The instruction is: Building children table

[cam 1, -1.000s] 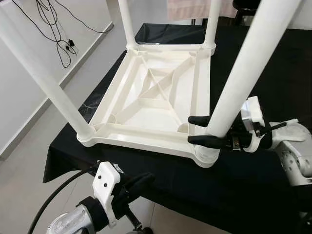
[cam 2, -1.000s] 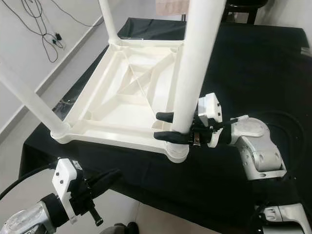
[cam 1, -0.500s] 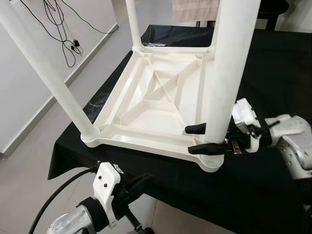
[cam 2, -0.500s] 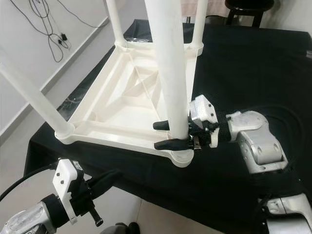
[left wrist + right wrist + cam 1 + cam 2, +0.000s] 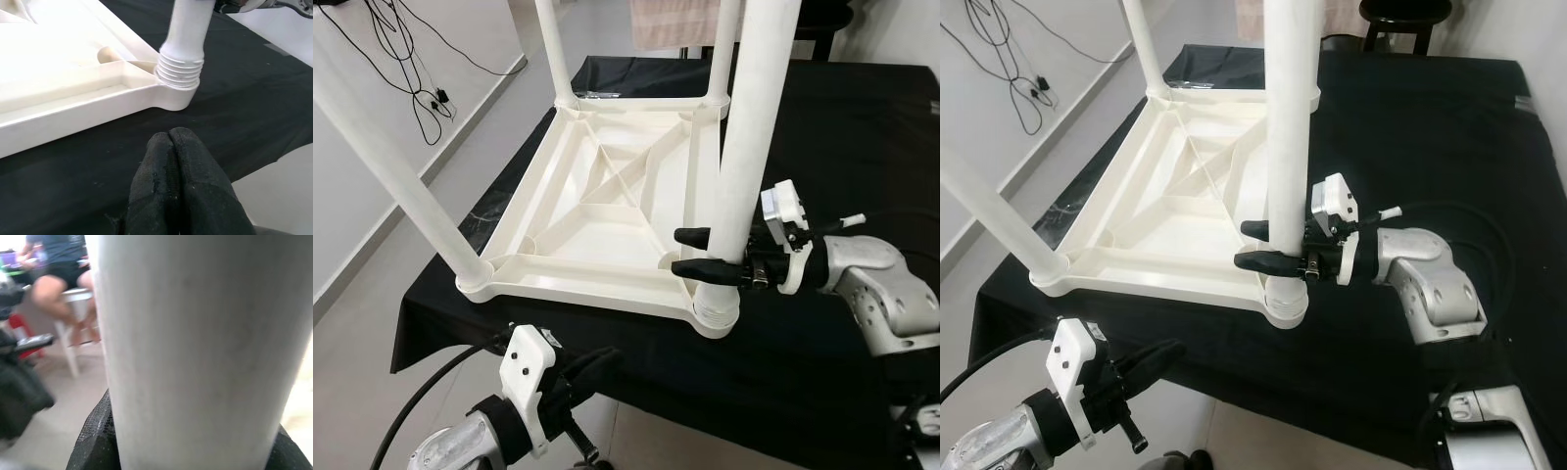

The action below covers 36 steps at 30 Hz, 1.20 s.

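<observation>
While the left gripper (image 5: 178, 186) hangs below the counter's (image 5: 862, 127) near edge with its jaws pressed together and holding nothing, the white plastic children table (image 5: 607, 211) lies upside down on the black-draped counter, its ribbed underside up and its legs standing upward. The right gripper (image 5: 1255, 245) clamps the nearest leg (image 5: 1288, 127) just above its threaded corner socket (image 5: 179, 73).

Black-draped table (image 5: 862, 117) under the upturned white tabletop (image 5: 607, 196).
</observation>
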Available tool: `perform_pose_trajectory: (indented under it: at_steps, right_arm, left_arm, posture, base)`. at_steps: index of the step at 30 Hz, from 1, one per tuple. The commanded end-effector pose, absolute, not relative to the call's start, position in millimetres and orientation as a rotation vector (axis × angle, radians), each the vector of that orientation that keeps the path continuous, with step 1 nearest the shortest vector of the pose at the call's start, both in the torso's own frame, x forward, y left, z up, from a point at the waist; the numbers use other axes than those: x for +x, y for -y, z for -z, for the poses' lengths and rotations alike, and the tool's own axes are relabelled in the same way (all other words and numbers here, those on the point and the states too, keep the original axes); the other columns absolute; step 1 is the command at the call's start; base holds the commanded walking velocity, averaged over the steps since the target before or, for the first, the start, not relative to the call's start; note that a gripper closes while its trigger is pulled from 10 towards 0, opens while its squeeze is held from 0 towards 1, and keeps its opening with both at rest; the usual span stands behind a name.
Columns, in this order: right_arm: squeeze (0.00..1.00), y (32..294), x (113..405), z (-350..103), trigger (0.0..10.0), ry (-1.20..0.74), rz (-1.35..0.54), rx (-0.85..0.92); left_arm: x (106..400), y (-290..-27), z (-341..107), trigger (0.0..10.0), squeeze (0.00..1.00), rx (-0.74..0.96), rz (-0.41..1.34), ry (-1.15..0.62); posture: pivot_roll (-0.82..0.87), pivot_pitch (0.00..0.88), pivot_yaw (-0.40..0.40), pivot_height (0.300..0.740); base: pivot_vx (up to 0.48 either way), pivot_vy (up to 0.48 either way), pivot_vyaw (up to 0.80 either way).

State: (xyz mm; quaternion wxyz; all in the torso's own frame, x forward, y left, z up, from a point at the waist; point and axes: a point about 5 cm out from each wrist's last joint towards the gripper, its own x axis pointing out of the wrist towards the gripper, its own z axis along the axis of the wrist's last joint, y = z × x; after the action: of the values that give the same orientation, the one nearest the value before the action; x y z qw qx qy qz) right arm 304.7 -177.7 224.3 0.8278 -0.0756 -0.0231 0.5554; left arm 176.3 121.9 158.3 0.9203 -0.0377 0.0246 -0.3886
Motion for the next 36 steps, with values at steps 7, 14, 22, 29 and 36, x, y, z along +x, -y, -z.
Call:
perform_pose_trajectory:
  at_steps: [7,14,22,29,36]
  right_arm:
    - [0.00,163.3,281.0,-176.7,10.0,0.015,-0.730,-0.108]
    - [0.00,182.5,267.0,-151.4,10.0,-0.017,-0.265,-0.265]
    - [0.00,184.3,272.4,-145.8,10.0,-0.062,-0.089,-0.292]
    - [0.00,174.7,275.0,-146.5,10.0,-0.065,-0.087,-0.286]
    - [0.00,153.1,283.3,-154.3,10.0,-0.125,-0.368,-0.155]
  left_arm:
    - [176.0,-127.4,-154.6,10.0,0.00,-0.061,0.781,-0.077]
    - [180.5,-129.2,-153.0,10.0,0.00,-0.052,0.786,-0.080]
    - [184.7,-130.8,-151.5,10.0,0.00,-0.042,0.790,-0.084]
    - [184.9,-131.6,-151.5,10.0,0.00,-0.038,0.778,-0.084]
    - [186.4,-130.6,-151.5,10.0,0.00,-0.054,0.774,-0.078]
  posture:
    - [-0.01,0.209,0.068,0.740]
    - [-0.03,0.199,0.113,0.740]
    - [-0.02,0.183,0.110,0.740]
    - [-0.01,0.183,0.110,0.740]
    - [-0.03,0.177,0.100,0.740]
  base:
    - [0.000,0.000,0.00]
    - [0.000,0.000,0.00]
    - [0.000,0.000,0.00]
    - [0.000,0.000,0.00]
    - [0.000,0.000,0.00]
